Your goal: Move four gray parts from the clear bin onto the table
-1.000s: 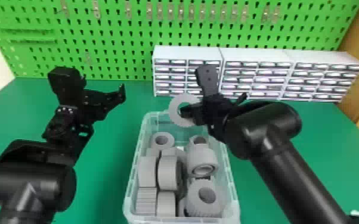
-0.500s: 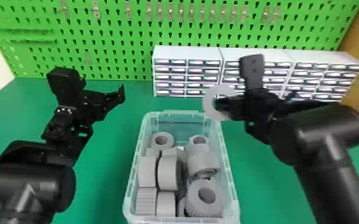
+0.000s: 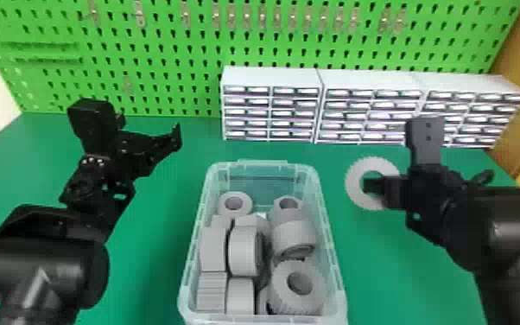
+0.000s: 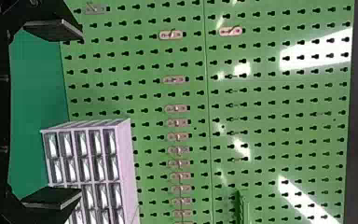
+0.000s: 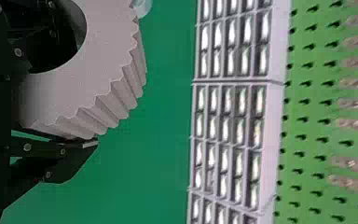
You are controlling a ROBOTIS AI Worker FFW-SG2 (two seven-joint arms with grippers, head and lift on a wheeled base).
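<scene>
Right gripper has moved right, from over the far end of the clear bin to past its right side, and the ringed gray part has come along. It is clamped on one side of the ring: one finger goes in the hole and the other presses on the bumpy outside, as the right wrist view shows. The held part is over the green table, well apart from the bin's right rim, but how high it is I cannot tell. Its flat face and big hole show in the head view. Left gripper has stayed put, left of the bin, with its two fingers wide apart and nothing between them. Lots more gray rings sit piled in the bin, mostly in the middle and near end, lower than the far rim. Green table top spreads out on both sides of the bin. On the far side, white drawer boxes stand in a row by the green peg board, farther off than the held part.
</scene>
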